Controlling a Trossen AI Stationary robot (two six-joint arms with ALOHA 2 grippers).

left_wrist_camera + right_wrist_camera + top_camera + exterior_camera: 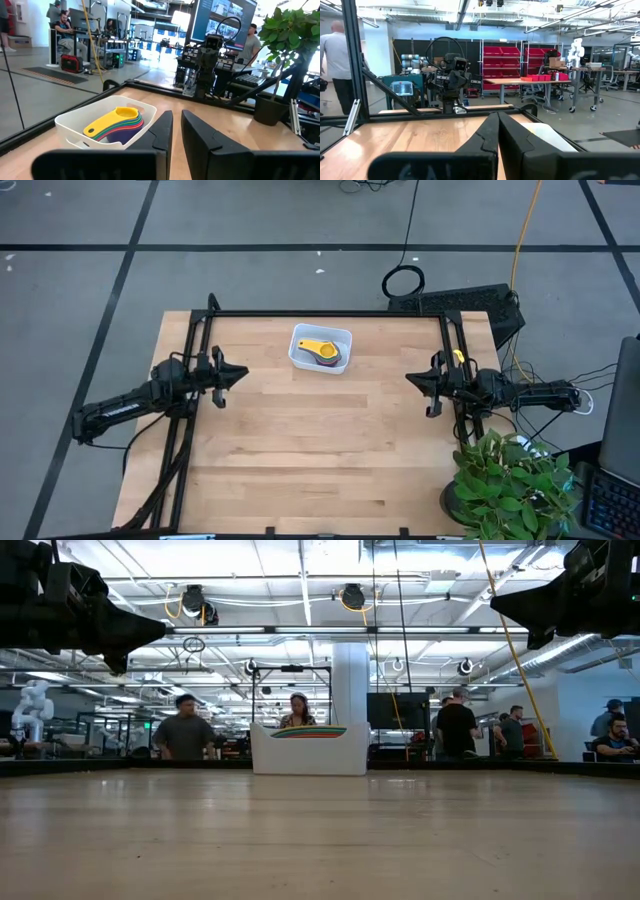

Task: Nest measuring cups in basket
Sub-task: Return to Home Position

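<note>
The white basket (299, 342) stands on the wooden table near the middle of its far edge. The measuring cups (322, 353) sit stacked one inside another in it, a yellow one (120, 117) on top with green, red and dark rims showing under it. My left gripper (243, 372) hovers level at the table's left side, fingers together but for a thin slit (177, 122), pointing across the table past the basket. My right gripper (408, 378) hovers at the right side, shut (497, 120), pointing left. Both are clear of the basket and hold nothing.
A black frame (330, 314) runs along the table's far, left and right sides. A potted plant (510, 480) stands at the near right corner. Bare wood (320, 450) lies between the arms and toward the near edge. People (185, 735) stand in the room beyond.
</note>
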